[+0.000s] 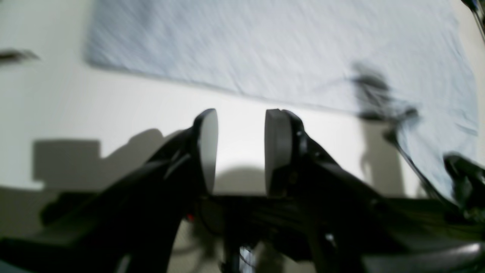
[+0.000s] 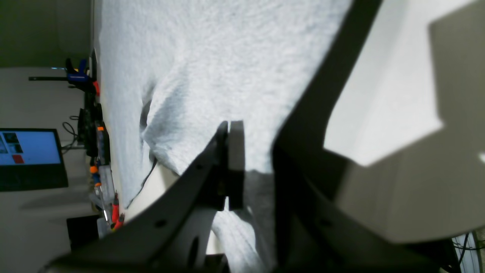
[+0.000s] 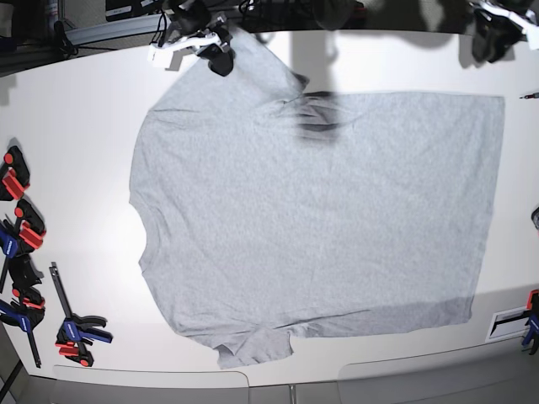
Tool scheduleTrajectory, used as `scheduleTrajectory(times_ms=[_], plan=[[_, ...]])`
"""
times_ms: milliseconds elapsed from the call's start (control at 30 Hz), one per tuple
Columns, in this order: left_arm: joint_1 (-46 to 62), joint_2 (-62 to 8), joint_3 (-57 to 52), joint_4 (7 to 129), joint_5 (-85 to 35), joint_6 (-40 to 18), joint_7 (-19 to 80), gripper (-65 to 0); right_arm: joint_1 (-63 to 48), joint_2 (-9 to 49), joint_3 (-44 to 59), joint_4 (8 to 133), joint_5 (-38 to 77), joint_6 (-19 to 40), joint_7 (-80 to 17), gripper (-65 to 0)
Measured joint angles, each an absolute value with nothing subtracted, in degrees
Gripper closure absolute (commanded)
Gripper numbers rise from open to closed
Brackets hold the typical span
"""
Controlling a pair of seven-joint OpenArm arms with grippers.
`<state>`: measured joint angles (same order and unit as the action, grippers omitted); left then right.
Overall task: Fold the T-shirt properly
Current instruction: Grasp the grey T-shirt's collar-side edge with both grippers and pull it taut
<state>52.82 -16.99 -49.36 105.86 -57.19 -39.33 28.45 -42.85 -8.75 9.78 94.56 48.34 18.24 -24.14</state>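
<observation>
The light grey T-shirt (image 3: 312, 219) lies spread on the white table (image 3: 76, 126), plain side up, its hem toward the right. My right gripper (image 3: 221, 57) is at the far left corner, shut on the shirt's sleeve and lifting it a little. In the right wrist view the gripper (image 2: 228, 159) pinches grey fabric (image 2: 227, 57) that drapes below it. My left gripper (image 3: 493, 38) hangs at the far right, off the shirt. In the left wrist view it (image 1: 241, 144) is open and empty over bare table, with the shirt (image 1: 265, 49) beyond it.
Several red, blue and black clamps (image 3: 21, 219) lie along the table's left edge, with more near the front left (image 3: 72, 328). Another clamp (image 3: 530, 324) and a white label (image 3: 509, 322) sit at the right front. A lit monitor (image 2: 28, 149) stands off the table.
</observation>
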Motion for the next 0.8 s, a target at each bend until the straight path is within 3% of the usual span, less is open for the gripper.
scheduleTrajectory(times_ms=[100, 167, 333, 500, 633, 800], plan=[[51.0, -17.6, -52.6, 105.8, -57.1, -39.0, 28.6, -19.3, -42.8, -8.8, 9.8, 94.6, 48.2, 18.3, -24.1, 0.0], [49.8, -18.9, -53.8, 105.8, -55.7, -34.9, 28.5, -20.8, -42.8, -8.8, 9.8, 94.5, 48.2, 18.3, -24.1, 0.0], [46.4, -22.7, -54.0, 103.0, -50.7, -30.8, 26.4, -30.2, -42.9, -8.8, 9.8, 94.5, 48.1, 18.3, -24.1, 0.0], [41.2, -27.1, -54.1, 90.0, -51.6, -25.1, 28.3, -32.4, -42.8, -8.8, 9.8, 94.6, 48.2, 18.4, -24.5, 0.0], [35.5, -30.9, -54.0, 75.9, -59.8, -25.5, 35.5, -32.4, -42.8, -8.8, 9.8, 94.5, 48.1, 18.7, -24.6, 0.0], [30.7, -34.5, -54.1, 62.3, -69.6, -30.2, 42.7, -32.4, -42.8, -8.8, 9.8, 94.5, 47.9, 20.2, -25.0, 0.0]])
